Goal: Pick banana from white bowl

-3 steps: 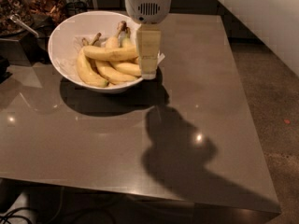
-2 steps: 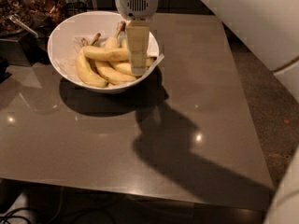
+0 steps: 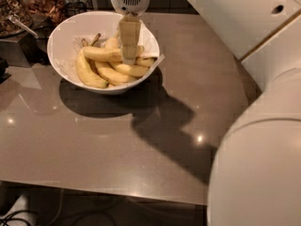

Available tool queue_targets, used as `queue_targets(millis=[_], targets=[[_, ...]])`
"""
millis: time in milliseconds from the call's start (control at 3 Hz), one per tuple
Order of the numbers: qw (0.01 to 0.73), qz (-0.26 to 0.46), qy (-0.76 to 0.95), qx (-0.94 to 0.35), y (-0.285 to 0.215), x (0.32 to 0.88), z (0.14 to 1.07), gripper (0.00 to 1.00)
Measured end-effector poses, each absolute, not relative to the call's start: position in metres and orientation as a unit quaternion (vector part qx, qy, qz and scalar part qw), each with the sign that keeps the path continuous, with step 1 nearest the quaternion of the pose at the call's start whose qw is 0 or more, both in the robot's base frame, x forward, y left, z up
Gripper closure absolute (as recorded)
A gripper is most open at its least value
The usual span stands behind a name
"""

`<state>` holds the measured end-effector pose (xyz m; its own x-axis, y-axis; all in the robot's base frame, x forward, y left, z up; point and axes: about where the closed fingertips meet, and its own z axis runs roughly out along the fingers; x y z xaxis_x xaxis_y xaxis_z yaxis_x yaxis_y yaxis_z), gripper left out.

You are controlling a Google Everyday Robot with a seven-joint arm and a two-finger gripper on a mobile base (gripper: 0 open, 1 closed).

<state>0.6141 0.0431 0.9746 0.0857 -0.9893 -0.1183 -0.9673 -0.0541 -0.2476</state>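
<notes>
The robot's broad white arm casing (image 3: pixel 256 173) fills the lower right of the frame, and a flat white arm section (image 3: pixel 235 13) with a small dark hole crosses the upper right corner. Beneath them spreads the glossy grey-brown tabletop (image 3: pixel 94 145), which carries a dark shadow (image 3: pixel 174 131) running from the centre toward the lower right. On the upper left part of the tabletop stands the wide, round white bowl (image 3: pixel 63 62), lined with white paper (image 3: pixel 157 60) whose corner pokes over the rim on the right. Several yellow bananas lie piled in it. The long, gently curved yellow banana (image 3: pixel 103 53) lies across the top of the pile, running left to right through the middle of the bowl, with other bananas in front of it and two brown stems (image 3: pixel 96 38) rising behind. The gripper (image 3: pixel 129 59) hangs at the top centre of the frame. Its round white housing sits above the bowl's far rim. Its tan lower part reaches straight down into the bowl, its end overlapping the right part of that long banana. Whether the gripper is open or closed, or has hold of anything, cannot be told from this angle. In the upper left corner, beyond the bowl, stand glass jars of brown food (image 3: pixel 11 8). Dark cables (image 3: pixel 19 215) show in the lower left corner.
</notes>
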Motion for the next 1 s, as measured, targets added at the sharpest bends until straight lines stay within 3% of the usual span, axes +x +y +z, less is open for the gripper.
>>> queue_targets(millis=[667,1000], targets=[[0.130,-0.016,0.657,-0.742,0.078,0.641,0.955,0.31],[0.117,-0.006,0.655,-0.747,0.087,0.645,0.941,0.32]])
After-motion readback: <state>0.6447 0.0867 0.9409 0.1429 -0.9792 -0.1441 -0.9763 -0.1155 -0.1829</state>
